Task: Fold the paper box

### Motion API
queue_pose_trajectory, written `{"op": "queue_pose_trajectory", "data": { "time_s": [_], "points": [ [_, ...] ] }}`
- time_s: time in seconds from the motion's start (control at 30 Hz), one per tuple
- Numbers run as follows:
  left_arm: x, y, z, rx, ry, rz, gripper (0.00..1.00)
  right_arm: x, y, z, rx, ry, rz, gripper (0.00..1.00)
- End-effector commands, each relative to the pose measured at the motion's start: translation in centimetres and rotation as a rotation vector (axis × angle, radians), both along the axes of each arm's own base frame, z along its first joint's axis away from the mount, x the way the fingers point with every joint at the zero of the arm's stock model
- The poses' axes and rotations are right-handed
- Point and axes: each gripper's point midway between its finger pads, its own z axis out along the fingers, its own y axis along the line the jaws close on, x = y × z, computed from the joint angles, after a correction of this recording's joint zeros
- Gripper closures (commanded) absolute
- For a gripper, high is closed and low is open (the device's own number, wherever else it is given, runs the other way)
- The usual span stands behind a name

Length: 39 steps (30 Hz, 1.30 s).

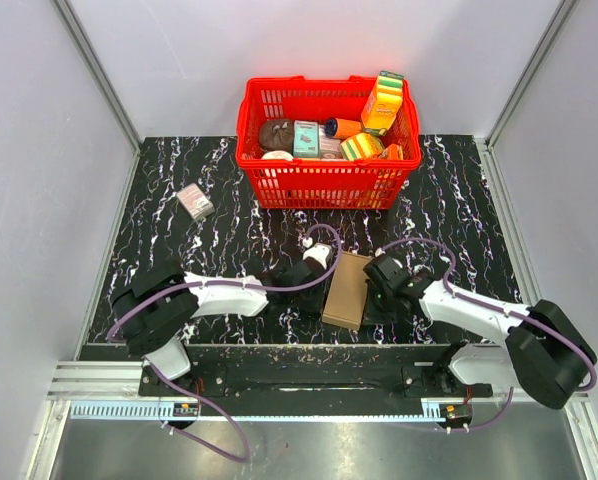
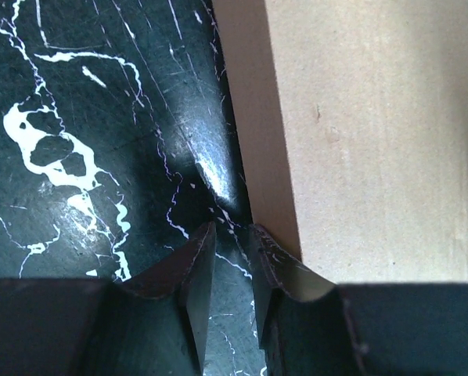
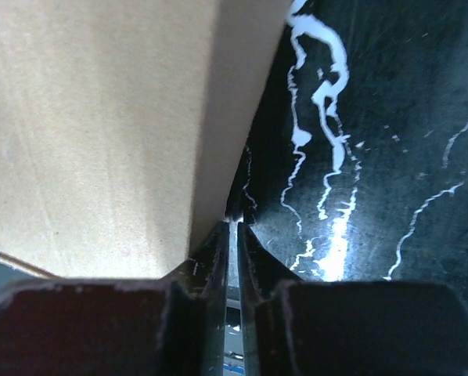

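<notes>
The black marbled worktop [image 1: 179, 170] carries everything. The red basket [image 1: 319, 185] stands at the middle of its far edge and holds colourful packages [image 1: 382, 100]. Both arms reach inward from the near edge, one from each near corner, and they meet close to the middle.

The paper box [image 1: 347, 290] lies flat between them, near the middle of the near edge and well apart from the basket. It is plain brown, and its long sides run from the near edge toward the far edge.

The left pincer [image 2: 232, 229] is low on the worktop at the left long side of the box. Its jaws stand narrow and hold nothing, with bare worktop showing in the gap. One finger [image 2: 269, 258] touches the side of the box.

The right pincer [image 3: 232, 227] is at the right long side. Its jaws are almost together, and the slit is too thin to tell if card is inside.

A small pinkish-grey box [image 1: 195, 202] lies toward the left edge.
</notes>
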Motion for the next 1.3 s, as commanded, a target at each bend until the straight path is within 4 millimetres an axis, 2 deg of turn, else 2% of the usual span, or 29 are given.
{"op": "queue_pose_trajectory", "data": {
  "time_s": [0.0, 0.17, 0.27, 0.4, 0.63, 0.7, 0.8, 0.87, 0.9, 0.93, 0.97, 1.0, 1.03, 1.07, 1.13, 1.27],
  "points": [
    [-3.1, 0.2, -0.9, -0.001, 0.086, -0.036, 0.71, 3.9, 1.5, 2.6, -0.006, -0.138, -0.002, 0.84],
    [-1.9, 2.6, -0.8, 0.062, 0.049, 0.022, 0.7, 4.2, -0.9, 3.1, -0.14, -0.149, -0.034, 0.6],
    [-0.7, 3.7, -0.3, 0.055, 0.037, 0.06, 0.7, 4.9, -1.7, 3.8, -0.17, -0.184, -0.066, 0.51],
    [1.2, 5.2, 1.0, 0.037, 0.008, 0.1, 0.7, 6.2, -2.5, 5.1, -0.219, -0.228, -0.091, 0.48],
    [4.4, 7.3, 2.3, 0.056, -0.027, 0.147, 0.7, 8.3, -4.3, 5.6, -0.297, -0.231, -0.124, 0.47],
    [5.5, 7.2, 2.9, 0.04, -0.044, 0.145, 0.7, 9.9, -5.1, 6.1, -0.278, -0.25, -0.157, 0.47],
    [7.2, 6.4, 4.3, -0.006, -0.075, 0.127, 0.7, 12.4, -6.1, 6.1, -0.229, -0.276, -0.188, 0.5],
    [8.0, 5.8, 4.9, -0.02, -0.099, 0.108, 0.72, 13.7, -6.1, 5.8, -0.207, -0.292, -0.188, 0.58],
    [8.7, 5.0, 5.3, -0.033, -0.112, 0.1, 0.75, 14.9, -5.9, 6.1, -0.187, -0.33, -0.183, 0.62],
    [9.1, 4.6, 5.4, -0.036, -0.115, 0.091, 0.8, 15.5, -5.6, 5.4, -0.185, -0.324, -0.17, 0.73],
    [9.4, 4.2, 4.7, -0.025, -0.106, 0.078, 0.93, 16.1, -4.9, 5.5, -0.169, -0.334, -0.145, 0.8],
    [10.1, 3.5, 5.4, -0.037, -0.12, 0.071, 1.0, 16.9, -4.5, 5.4, -0.155, -0.346, -0.142, 0.87],
    [10.4, 3.3, 5.1, -0.032, -0.114, 0.068, 1.0, 17.2, -4.2, 4.4, -0.163, -0.327, -0.13, 0.95],
    [10.6, 3.2, 4.3, -0.012, -0.101, 0.062, 1.0, 17.8, -4.0, 4.5, -0.168, -0.337, -0.122, 1.0],
    [11.3, 2.6, 4.4, -0.012, -0.104, 0.057, 1.0, 18.4, -4.0, 3.2, -0.196, -0.316, -0.115, 1.0],
    [11.8, 2.9, 2.5, 0.037, -0.08, 0.068, 1.0, 18.8, -3.7, 2.1, -0.204, -0.295, -0.094, 1.0]
  ]
}}
